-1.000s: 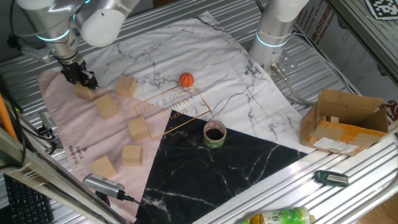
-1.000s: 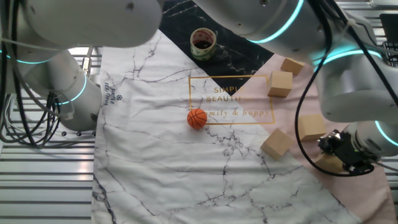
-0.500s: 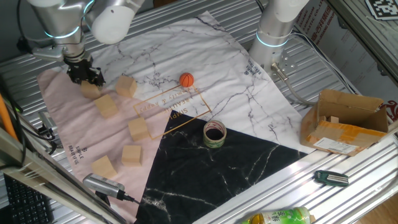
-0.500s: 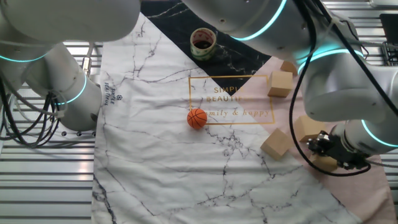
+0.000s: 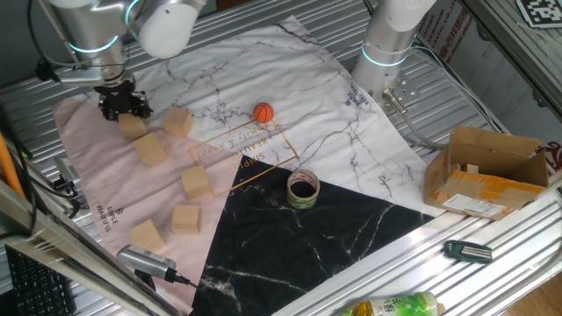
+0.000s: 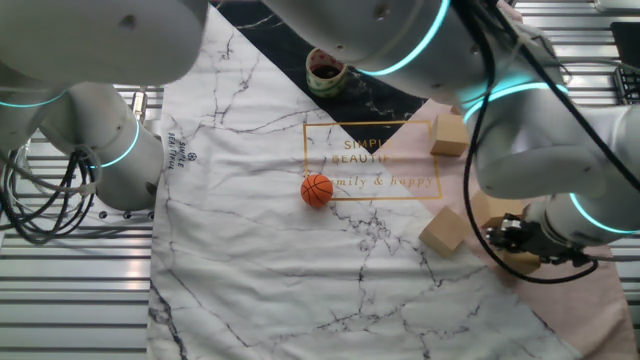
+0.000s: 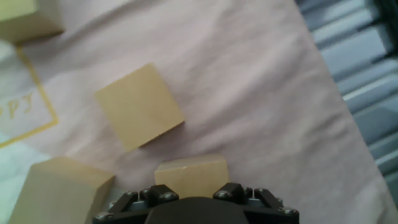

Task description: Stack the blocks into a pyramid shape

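Note:
Several light-tan wooden blocks lie apart on the pink part of the cloth [image 5: 88,189]. My gripper [image 5: 120,107] is at the far left of that cloth, shut on one block [image 5: 133,126] that it holds just above or on the cloth. In the hand view this block [image 7: 190,175] sits between my fingers [image 7: 133,200]. The nearest other blocks [image 5: 178,121] [image 5: 150,149] are just to its right. The hand view shows a free block [image 7: 140,114] ahead and another [image 7: 57,188] at the lower left. In the other fixed view my gripper [image 6: 517,240] partly hides the held block [image 6: 520,262].
An orange ball [image 5: 263,112] rests mid-cloth, a tape roll [image 5: 303,189] at the black patch's edge. A second arm's base [image 5: 386,53] stands at the back. A cardboard box [image 5: 487,171] sits far right. A pen-like tool [image 5: 145,261] lies at the cloth's front-left edge.
My gripper has carried the held block a short way to the right, nearer to the other blocks. The loose blocks, ball and tape roll have not moved.

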`<action>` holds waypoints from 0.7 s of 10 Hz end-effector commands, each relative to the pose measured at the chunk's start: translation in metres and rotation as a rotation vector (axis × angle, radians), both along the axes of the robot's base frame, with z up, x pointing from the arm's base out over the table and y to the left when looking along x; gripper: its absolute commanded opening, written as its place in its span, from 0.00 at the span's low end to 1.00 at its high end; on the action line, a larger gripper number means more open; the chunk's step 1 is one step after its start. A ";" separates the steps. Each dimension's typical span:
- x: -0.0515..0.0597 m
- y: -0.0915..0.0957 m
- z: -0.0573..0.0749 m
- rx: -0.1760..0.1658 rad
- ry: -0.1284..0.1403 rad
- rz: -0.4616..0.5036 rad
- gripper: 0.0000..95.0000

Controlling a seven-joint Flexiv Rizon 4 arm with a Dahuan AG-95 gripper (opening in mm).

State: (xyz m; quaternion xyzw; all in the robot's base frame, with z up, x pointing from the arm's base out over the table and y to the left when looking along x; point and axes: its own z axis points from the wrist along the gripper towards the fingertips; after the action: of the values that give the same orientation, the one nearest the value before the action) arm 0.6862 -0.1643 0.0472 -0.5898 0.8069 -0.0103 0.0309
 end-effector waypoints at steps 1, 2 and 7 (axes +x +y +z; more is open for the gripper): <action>-0.005 0.001 -0.003 -0.001 0.006 0.012 0.00; -0.006 0.001 -0.004 -0.002 0.008 0.010 0.00; -0.009 0.002 -0.004 0.008 0.011 0.031 0.00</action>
State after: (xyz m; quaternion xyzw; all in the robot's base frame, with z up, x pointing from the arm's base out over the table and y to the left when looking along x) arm 0.6770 -0.1619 0.0427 -0.6024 0.7976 -0.0041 0.0299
